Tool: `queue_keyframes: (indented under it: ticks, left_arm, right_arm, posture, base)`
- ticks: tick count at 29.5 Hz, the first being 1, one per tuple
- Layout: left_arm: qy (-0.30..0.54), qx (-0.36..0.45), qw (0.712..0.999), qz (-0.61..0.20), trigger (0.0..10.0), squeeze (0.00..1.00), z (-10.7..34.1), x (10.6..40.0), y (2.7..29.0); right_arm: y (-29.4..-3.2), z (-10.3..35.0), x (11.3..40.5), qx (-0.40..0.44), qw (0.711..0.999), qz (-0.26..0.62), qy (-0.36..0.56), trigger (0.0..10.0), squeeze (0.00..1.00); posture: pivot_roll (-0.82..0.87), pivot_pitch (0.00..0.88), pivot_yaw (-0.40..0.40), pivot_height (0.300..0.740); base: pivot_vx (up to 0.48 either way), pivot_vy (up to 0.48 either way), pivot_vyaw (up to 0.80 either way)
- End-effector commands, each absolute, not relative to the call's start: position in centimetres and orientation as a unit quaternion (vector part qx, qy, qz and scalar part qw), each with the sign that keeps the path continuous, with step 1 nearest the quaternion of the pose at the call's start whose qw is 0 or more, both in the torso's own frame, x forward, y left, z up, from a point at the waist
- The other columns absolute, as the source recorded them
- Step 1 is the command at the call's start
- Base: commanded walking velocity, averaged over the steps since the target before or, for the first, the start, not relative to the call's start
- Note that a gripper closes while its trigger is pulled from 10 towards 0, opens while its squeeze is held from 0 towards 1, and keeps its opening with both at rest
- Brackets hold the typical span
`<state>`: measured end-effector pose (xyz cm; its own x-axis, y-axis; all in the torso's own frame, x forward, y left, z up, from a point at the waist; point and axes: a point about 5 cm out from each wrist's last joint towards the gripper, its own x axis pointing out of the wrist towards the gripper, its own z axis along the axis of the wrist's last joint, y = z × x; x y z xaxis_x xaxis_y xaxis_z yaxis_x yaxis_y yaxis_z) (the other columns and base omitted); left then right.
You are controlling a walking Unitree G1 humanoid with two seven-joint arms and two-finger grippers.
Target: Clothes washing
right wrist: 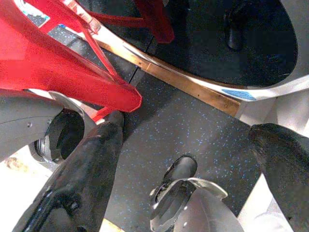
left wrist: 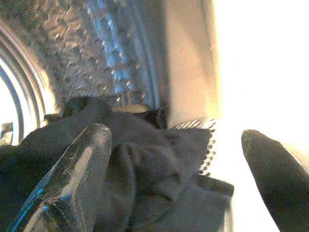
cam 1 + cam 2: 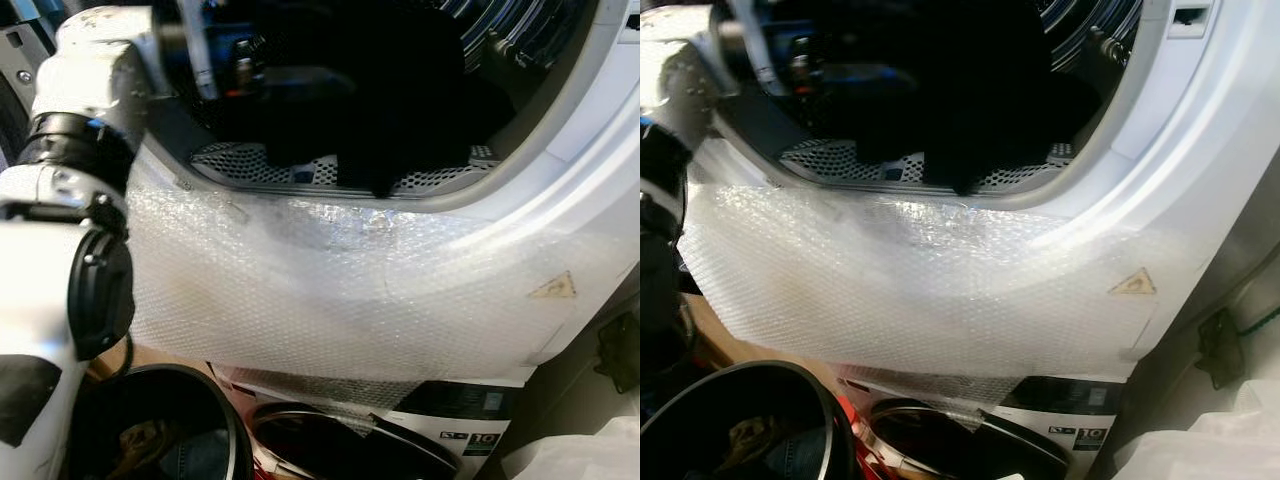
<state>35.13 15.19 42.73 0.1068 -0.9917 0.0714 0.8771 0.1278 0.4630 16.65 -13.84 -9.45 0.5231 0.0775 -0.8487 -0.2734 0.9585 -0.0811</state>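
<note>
black cloth (image 3: 400,90), a soft dark garment, fills the upper middle of the left eye view, heaped inside the open drum (image 3: 520,30) of the upper machine and drooping over the perforated lip (image 3: 250,165) at the door opening. it looks limp and light, likely to sag and trail when lifted, so a pinch on a thick bunched fold near the top of the heap seems safer than on the hanging edge. bubble wrap (image 3: 320,290) is taped across the white front panel (image 3: 590,200) below the opening.

the left arm (image 3: 90,90) reaches in from the upper left of the frame. the left wrist view gives what the head views hide: the left gripper (image 2: 176,159) with its fingers apart, the crumpled cloth lying between them but not clamped, and the dimpled drum wall behind.

the right wrist view looks down instead: the right gripper (image 1: 193,159), fingers spread and empty, hangs over speckled dark floor (image 1: 193,111) beside a red frame (image 1: 58,58).
</note>
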Motion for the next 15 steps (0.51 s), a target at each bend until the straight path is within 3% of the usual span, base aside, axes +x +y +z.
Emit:
queue_keyframes:
  ticks: [1,3,7,11,15]
  left_arm:
    - [-0.200,0.157,0.701,-0.666,10.0,1.00,43.7,33.5,16.2]
    - [-0.192,0.142,0.672,-0.701,10.0,1.00,43.4,31.4,16.9]
    - [-0.175,0.140,0.656,-0.720,10.0,1.00,42.8,30.1,17.3]
    - [-0.112,0.116,0.623,-0.766,10.0,1.00,40.9,27.6,17.5]
    - [-0.032,0.125,0.622,-0.773,10.0,1.00,38.0,26.5,17.5]
  right_arm:
    - [-13.2,-9.7,16.1,-0.101,0.861,0.110,0.487,10.0,0.00]
    - [-13.1,-9.7,16.2,-0.103,0.860,0.114,0.486,10.0,0.00]
    - [-13.1,-9.6,16.3,-0.106,0.861,0.118,0.484,10.0,0.00]
    - [-13.0,-9.3,17.1,-0.108,0.863,0.119,0.478,10.0,0.00]
    - [-12.9,-9.1,17.5,-0.108,0.866,0.119,0.474,10.0,0.00]
  posture:
    - [0.15,0.000,0.101,0.740]
    - [0.16,0.000,0.096,0.740]
    - [0.18,0.000,0.089,0.740]
    - [0.19,0.000,0.088,0.740]
    - [0.21,0.000,0.088,0.740]
  base:
    - [0.000,0.000,0.00]
    - [0.000,0.000,0.00]
    - [0.000,0.000,0.00]
    - [0.000,0.000,0.00]
    - [0.000,0.000,0.00]
